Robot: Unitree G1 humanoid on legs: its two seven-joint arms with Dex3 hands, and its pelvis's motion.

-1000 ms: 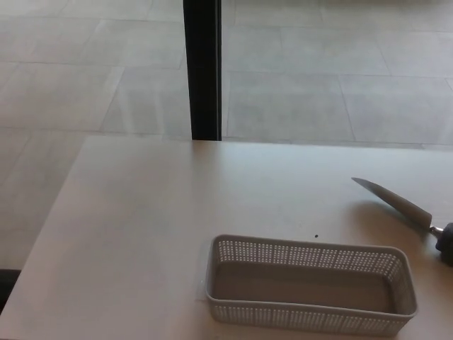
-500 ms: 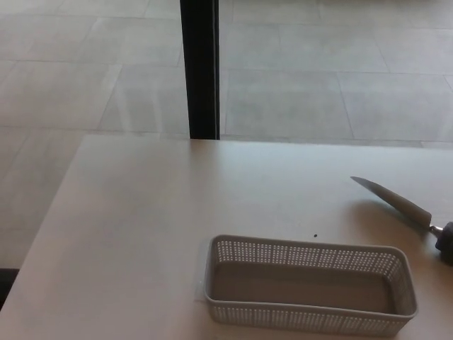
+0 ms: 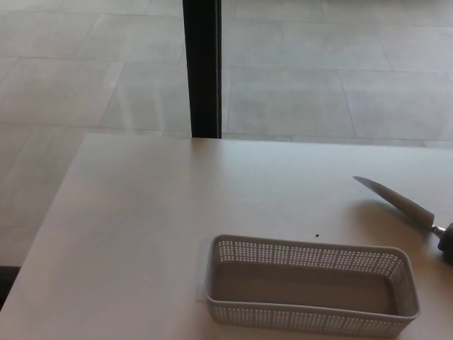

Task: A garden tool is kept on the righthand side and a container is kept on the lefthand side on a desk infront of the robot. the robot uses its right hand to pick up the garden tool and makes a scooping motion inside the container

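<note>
Head view looks down on one pale, smooth-topped desk [image 3: 141, 234] that fills the lower two thirds of the frame. One light grey rectangular plastic basket with perforated walls [image 3: 309, 285] sits at the lower centre-right, its long side running across the picture and its inside bare. One garden tool with a narrow, pointed silver metal blade and a dark handle [image 3: 405, 207] lies flat on the desk at the right edge of the frame, above and to the right of the basket and apart from it; the tip points toward the upper left, and only the start of the handle shows before the frame cuts it off. One tiny dark speck [image 3: 317, 236] marks the desk between the blade and the basket's far rim. Beyond the desk, one black vertical post [image 3: 202, 67] rises at upper centre against a floor of large grey tiles [image 3: 340, 78]. Neither robot hand shows, so their fingers cannot be judged.
</note>
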